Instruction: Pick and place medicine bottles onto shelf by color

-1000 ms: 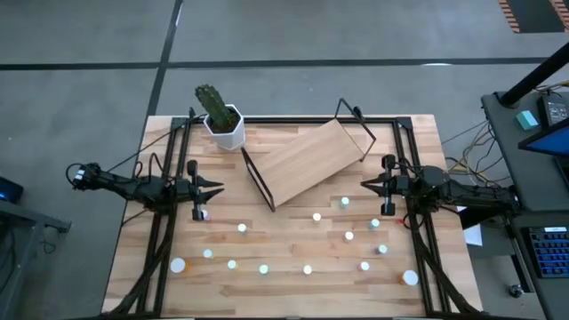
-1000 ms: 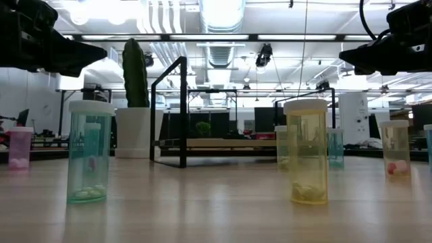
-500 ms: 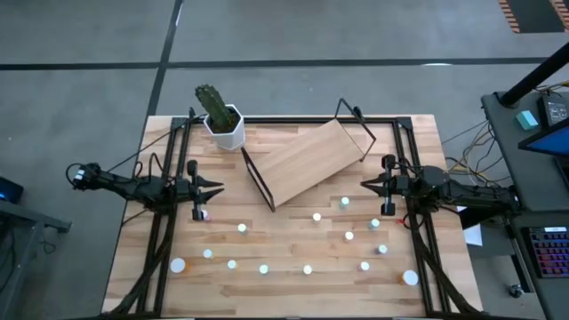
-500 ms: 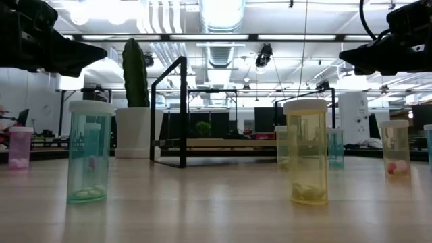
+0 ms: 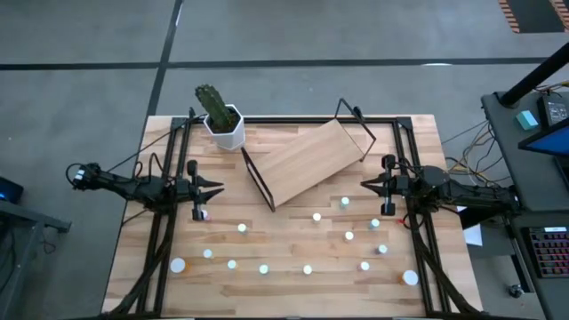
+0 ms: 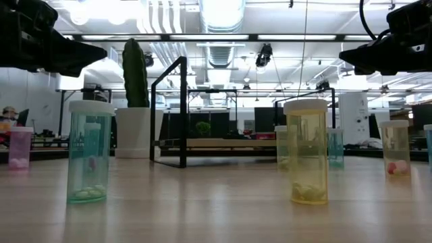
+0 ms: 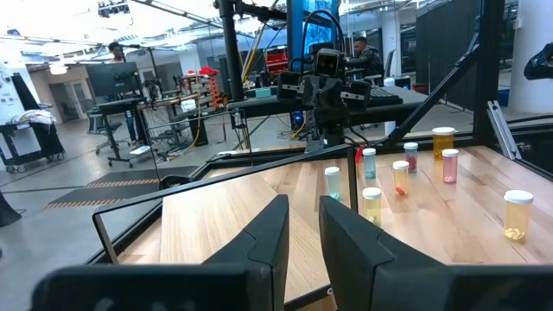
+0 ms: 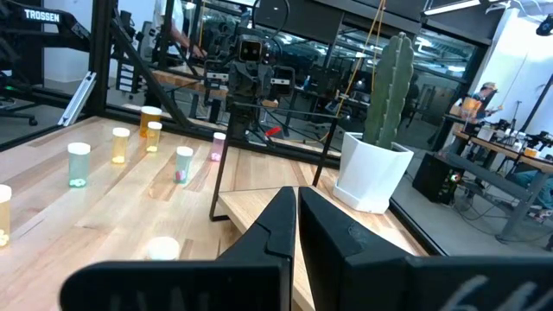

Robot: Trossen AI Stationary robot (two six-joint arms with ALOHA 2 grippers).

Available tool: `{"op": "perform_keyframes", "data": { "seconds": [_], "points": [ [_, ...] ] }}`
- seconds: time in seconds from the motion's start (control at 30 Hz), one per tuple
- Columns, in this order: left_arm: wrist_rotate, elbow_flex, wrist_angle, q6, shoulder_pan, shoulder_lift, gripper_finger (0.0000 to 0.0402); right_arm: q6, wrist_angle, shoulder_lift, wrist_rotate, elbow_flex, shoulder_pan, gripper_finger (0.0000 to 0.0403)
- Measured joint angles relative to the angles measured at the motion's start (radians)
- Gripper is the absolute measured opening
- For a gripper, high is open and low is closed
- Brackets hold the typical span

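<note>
Several small medicine bottles stand upright on their bases over the near half of the plank table, such as a white-capped one [image 5: 242, 228], a green one [image 6: 90, 152] and a yellow one [image 6: 308, 152]. The light-wood shelf [image 5: 307, 160] sits on its black wire frame at the far middle, turned askew. My left gripper [image 5: 220, 188] hovers level at the table's left, fingers a little apart [image 7: 302, 203] with nothing between them. My right gripper [image 5: 363, 185] hovers level at the right, shut [image 8: 296, 194] and empty. Both point toward the shelf.
A cactus in a white pot [image 5: 222, 123] stands at the far left corner beside the shelf. Black frame rails [image 5: 169, 222] run along the table's left and right sides. A pink bottle [image 5: 203, 213] stands just under my left gripper. People show in the room beyond.
</note>
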Motion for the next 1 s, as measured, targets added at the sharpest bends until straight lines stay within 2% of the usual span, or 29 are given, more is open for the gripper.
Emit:
{"op": "perform_keyframes", "data": {
  "seconds": [0.6,0.7,0.73,0.83,0.87,1.0],
  "points": [
    [0.0,0.0,0.002,0.02,0.0,0.0,0.0049,0.0,0.0,0.0,0.0,0.0,0.0,0.0009],
    [0.003,0.0,0.058,0.014,0.0,0.0,0.0049,-0.008,0.01,0.0,0.0,0.0,0.0,0.0009],
    [0.017,0.0,0.11,-0.047,0.0,0.001,0.0049,0.058,0.025,0.0,-0.008,0.0,0.0,0.0009],
    [0.064,0.0,0.306,-0.311,0.0,0.004,0.0049,0.431,0.096,0.0,-0.052,0.0,0.002,0.0009],
    [0.066,0.0,0.364,-0.365,0.0,0.003,0.0049,0.489,0.11,0.0,-0.051,0.002,0.0,0.0009],
    [0.073,0.0,0.515,-0.375,0.0,0.006,0.0049,0.505,0.185,0.013,-0.053,0.005,0.0,0.0009]
  ]
}}
